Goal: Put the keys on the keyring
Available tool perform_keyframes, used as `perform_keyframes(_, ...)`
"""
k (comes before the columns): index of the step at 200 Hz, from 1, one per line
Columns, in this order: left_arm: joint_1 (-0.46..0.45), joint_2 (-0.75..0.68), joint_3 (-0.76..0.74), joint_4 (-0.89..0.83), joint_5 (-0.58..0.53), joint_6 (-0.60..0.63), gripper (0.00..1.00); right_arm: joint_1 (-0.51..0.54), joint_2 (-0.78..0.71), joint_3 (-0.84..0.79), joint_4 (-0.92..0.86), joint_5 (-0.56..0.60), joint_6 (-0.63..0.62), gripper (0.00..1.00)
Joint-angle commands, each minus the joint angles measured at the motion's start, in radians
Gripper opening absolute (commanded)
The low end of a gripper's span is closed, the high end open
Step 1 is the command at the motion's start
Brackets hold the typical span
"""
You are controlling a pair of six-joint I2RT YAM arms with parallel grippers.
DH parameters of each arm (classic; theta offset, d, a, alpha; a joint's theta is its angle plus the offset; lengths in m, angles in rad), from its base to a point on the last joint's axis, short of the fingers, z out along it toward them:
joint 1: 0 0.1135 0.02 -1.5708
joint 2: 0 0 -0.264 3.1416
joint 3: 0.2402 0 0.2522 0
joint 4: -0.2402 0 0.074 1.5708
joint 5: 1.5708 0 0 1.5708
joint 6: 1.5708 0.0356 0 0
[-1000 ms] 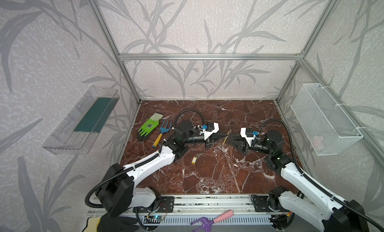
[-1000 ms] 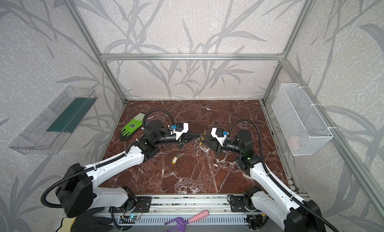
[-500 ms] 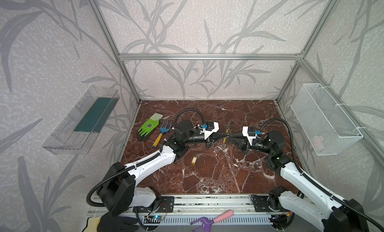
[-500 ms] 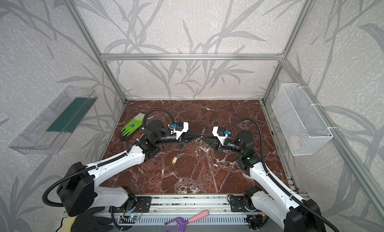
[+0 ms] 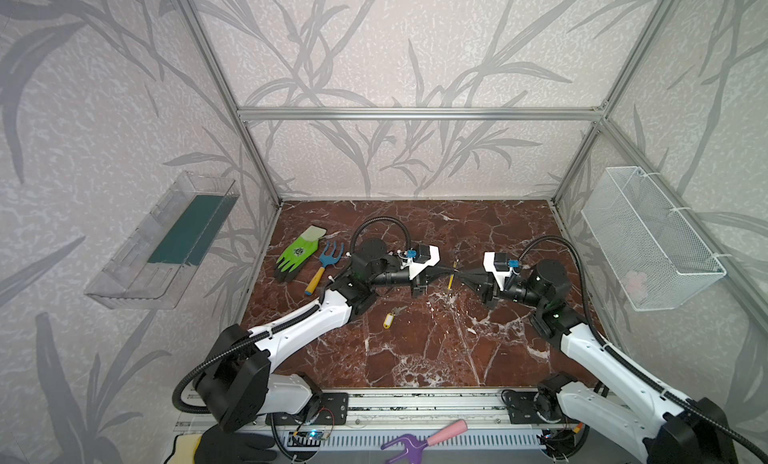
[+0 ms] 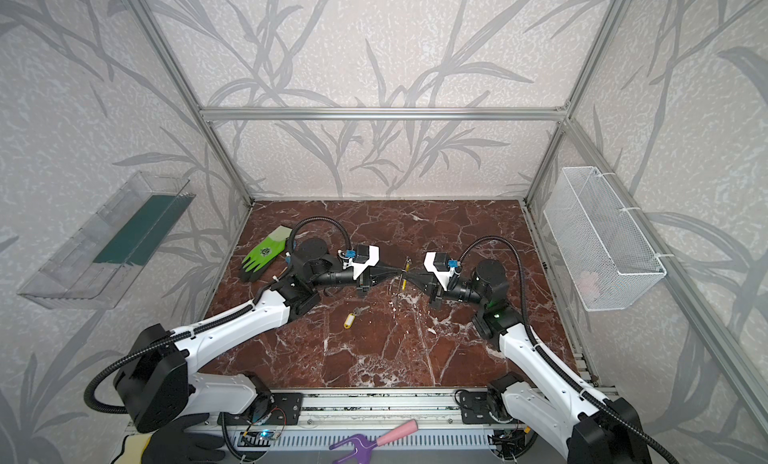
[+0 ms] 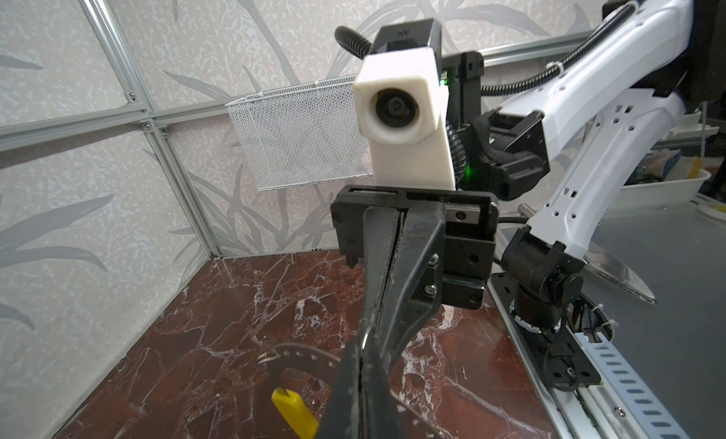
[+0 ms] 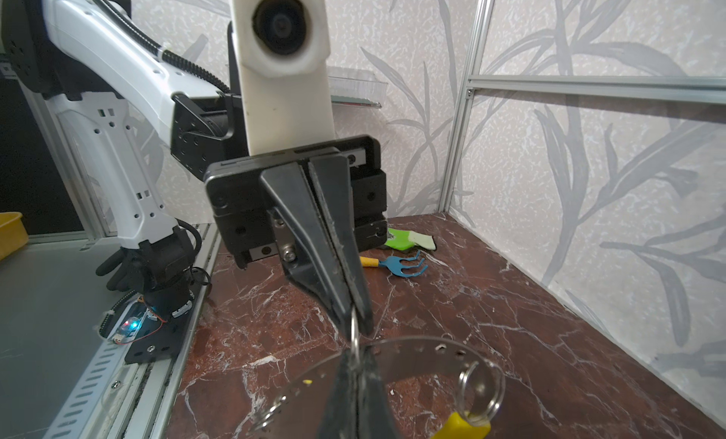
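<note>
The left gripper [image 7: 359,382] has its fingers pressed together on the rim of the keyring [image 8: 412,346], a thin grey loop punched with small holes. The right gripper [image 8: 355,394] meets it tip to tip, its fingers also squeezed together on the same stretch of the loop. The keyring hangs in the air between the two grippers, above the middle of the red marble table [image 5: 415,358]. A small silver ring [image 8: 479,390] sits on the loop just beside a yellow part [image 8: 465,425].

In both top views a key [image 5: 389,319] with a yellow tag lies flat on the table, nearer the front and to the left of the grippers, touching nothing. A green glove [image 5: 297,254] and a blue hand rake [image 5: 328,254] lie by the left wall. A white wire basket [image 5: 648,233] hangs on the right wall
</note>
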Motion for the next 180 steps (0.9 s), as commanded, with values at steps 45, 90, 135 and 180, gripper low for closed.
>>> perform_keyframes(45, -0.034, -0.157, 0.011, -0.232, -0.355, 0.345, 0.40, 0.036, -0.085, 0.088, -0.357, 0.330, -0.221, 0.00)
perform_keyframes(90, -0.117, -0.147, 0.022, -0.273, -0.518, 0.547, 0.37, 0.140, -0.092, 0.108, -0.399, 0.516, -0.359, 0.00)
perform_keyframes(135, -0.179, -0.105, 0.011, -0.253, -0.638, 0.683, 0.36, 0.206, -0.095, 0.141, -0.450, 0.612, -0.434, 0.00)
perform_keyframes(180, -0.191, -0.082, 0.007, -0.235, -0.674, 0.720, 0.35, 0.213, -0.086, 0.159, -0.476, 0.624, -0.443, 0.00)
